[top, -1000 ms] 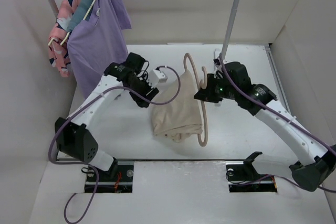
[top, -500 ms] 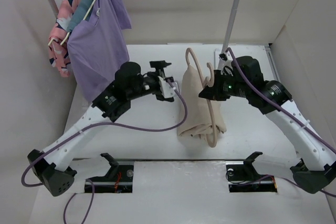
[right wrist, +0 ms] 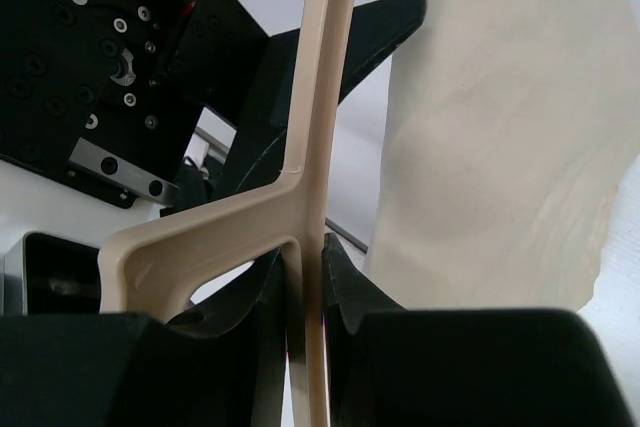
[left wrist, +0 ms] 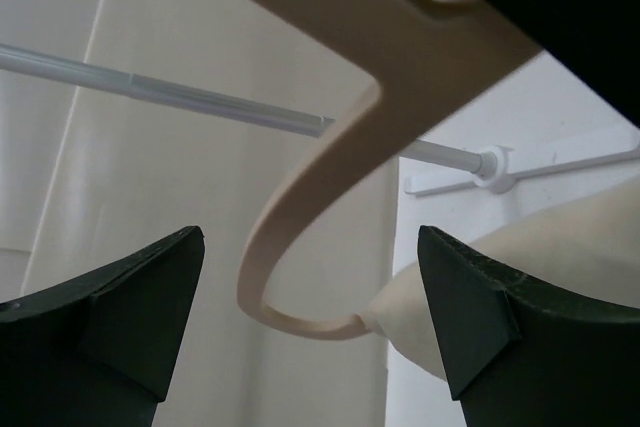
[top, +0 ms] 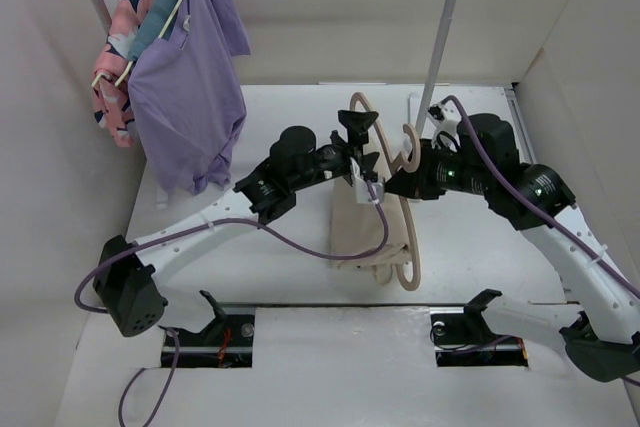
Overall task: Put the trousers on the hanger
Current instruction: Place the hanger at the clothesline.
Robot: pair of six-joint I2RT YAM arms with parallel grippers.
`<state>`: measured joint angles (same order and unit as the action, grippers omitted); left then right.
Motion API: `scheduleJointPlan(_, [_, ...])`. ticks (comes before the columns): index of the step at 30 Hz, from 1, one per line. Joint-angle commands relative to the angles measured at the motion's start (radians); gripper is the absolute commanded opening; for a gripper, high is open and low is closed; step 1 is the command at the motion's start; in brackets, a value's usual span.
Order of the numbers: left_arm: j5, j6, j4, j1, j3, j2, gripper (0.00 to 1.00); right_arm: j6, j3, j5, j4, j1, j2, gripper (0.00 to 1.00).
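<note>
step in hand, as judged: trousers (top: 358, 227) are hanging draped over the hanger (top: 405, 284), which is being held above mid-table. right gripper (top: 400, 179) is pinching the hanger stem between pressed fingers (right wrist: 265, 297). left gripper (top: 362, 139) is hovering, fingers (left wrist: 130, 297) spread wide either side of the hanger's far arm, touching nothing. the next move is likely calling for a steady grasp on that arm.

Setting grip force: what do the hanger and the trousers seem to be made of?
The hanger looks like moulded plastic, pale pink-beige, smooth and matte: even colour, rounded edges, no grain. The trousers look like soft woven cloth, beige and matte: they drape in folds. Exact fibre cannot be told.
</note>
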<state>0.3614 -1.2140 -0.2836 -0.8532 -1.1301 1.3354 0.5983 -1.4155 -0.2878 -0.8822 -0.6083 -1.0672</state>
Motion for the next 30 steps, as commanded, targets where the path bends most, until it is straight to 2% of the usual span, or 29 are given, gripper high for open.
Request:
scheduleJointPlan(1, [-0.009, -0.042, -0.174, -0.018, -0.019, -0.001, 0.86, 0.015, -0.014, -0.027, 0.103, -0.011, 0.026, 0.00])
scheduleJointPlan(4, [-0.009, -0.042, -0.200, -0.018, -0.032, 0.013, 0.83, 0.015, -0.014, -0.027, 0.103, -0.021, 0.026, 0.00])
scheduleJointPlan(5, [-0.009, -0.029, -0.200, -0.018, -0.033, 0.025, 0.77, 0.015, -0.002, -0.027, 0.103, -0.021, 0.026, 0.00])
scheduleJointPlan(6, [-0.009, -0.028, -0.200, -0.018, -0.043, 0.034, 0.77, 0.015, -0.002, -0.027, 0.103, -0.021, 0.026, 0.00])
scheduleJointPlan(10, [0.011, -0.076, -0.189, -0.018, -0.043, 0.056, 0.56, 0.015, 0.020, -0.037, 0.123, -0.030, 0.035, 0.00])
scheduleJointPlan(11, [0.011, -0.076, -0.189, -0.018, -0.043, 0.082, 0.46, 0.015, 0.020, -0.037, 0.123, -0.039, 0.035, 0.00])
scheduleJointPlan(13, [0.011, -0.087, -0.174, -0.018, -0.054, 0.100, 0.37, 0.015, 0.020, -0.037, 0.123, -0.039, 0.035, 0.00])
scheduleJointPlan(14, [0.011, -0.087, -0.173, -0.018, -0.054, 0.100, 0.30, 0.015, 0.020, -0.037, 0.112, -0.039, 0.035, 0.00])
scheduleJointPlan(15, [0.011, -0.087, -0.173, -0.018, -0.054, 0.113, 0.15, 0.015, 0.030, -0.037, 0.103, -0.039, 0.044, 0.00])
scheduleJointPlan(18, [0.024, -0.087, -0.227, -0.018, -0.054, 0.122, 0.00, 0.005, 0.044, -0.018, 0.080, -0.039, 0.055, 0.00])
scheduleJointPlan(23, [-0.002, -0.019, -0.238, -0.027, -0.086, 0.122, 0.00, 0.014, 0.102, 0.048, 0.054, -0.039, 0.140, 0.00])
scheduleJointPlan(27, [-0.002, 0.027, -0.238, -0.027, -0.076, 0.084, 0.00, 0.014, 0.099, 0.162, -0.021, -0.039, 0.187, 0.00])
scheduleJointPlan(30, [0.043, 0.071, -0.238, -0.027, -0.054, 0.042, 0.00, -0.009, 0.061, 0.188, -0.061, -0.039, 0.187, 0.32])
